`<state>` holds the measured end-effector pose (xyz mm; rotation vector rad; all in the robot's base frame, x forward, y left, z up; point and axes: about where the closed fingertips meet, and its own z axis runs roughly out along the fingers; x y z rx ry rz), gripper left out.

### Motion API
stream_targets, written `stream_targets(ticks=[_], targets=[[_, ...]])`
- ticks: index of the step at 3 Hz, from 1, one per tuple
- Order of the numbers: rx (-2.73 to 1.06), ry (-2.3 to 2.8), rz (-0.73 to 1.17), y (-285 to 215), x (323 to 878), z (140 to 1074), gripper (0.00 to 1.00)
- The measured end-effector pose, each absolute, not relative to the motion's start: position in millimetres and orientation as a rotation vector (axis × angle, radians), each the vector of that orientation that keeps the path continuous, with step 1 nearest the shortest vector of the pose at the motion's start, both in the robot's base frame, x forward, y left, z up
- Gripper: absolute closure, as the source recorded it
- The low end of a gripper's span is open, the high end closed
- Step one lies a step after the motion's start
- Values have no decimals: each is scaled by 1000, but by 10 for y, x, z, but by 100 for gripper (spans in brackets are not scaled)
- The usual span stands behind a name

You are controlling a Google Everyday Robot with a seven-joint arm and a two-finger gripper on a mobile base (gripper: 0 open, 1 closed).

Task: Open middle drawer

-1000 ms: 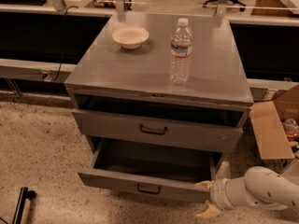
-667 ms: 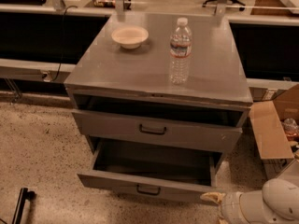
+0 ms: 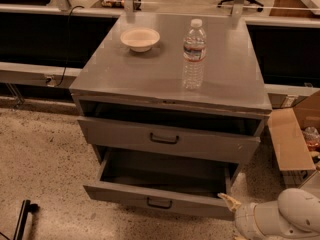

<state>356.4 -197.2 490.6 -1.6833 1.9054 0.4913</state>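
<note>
The grey metal cabinet (image 3: pixel 225 91) stands in the middle of the camera view. Its middle drawer (image 3: pixel 125 194) is pulled well out, its dark inside showing, with a small black pull handle (image 3: pixel 159 203) at the centre of its low front. Above it is the taller drawer front (image 3: pixel 200 145) with the larger black handle (image 3: pixel 164 139). The lowest drawer is hidden below the open one. My gripper (image 3: pixel 228 203) is at the bottom right, its beige tip just off the open drawer's right front corner. It holds nothing that I can see. The white arm (image 3: pixel 280 219) runs off the frame's lower right.
A clear water bottle (image 3: pixel 194 54) and a cream bowl (image 3: pixel 140 38) stand on the cabinet top. An open cardboard box (image 3: pixel 292 144) sits on the floor to the right. A black object (image 3: pixel 22 219) lies on the speckled floor at the lower left. Dark low shelving runs behind.
My gripper and arm have moved to the right, away from the open drawer's right front corner. The drawer stays pulled out as before.
</note>
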Motion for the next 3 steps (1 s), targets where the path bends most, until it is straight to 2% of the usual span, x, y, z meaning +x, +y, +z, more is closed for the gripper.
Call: stream_targets(ticks=[1,2,3], targets=[[-1728,1857,446,-1867,3867,5097,0],[-1742,1822,449,-1787,4192,5220,18],[-1720,1835,452,-1761,4564,5157,42]])
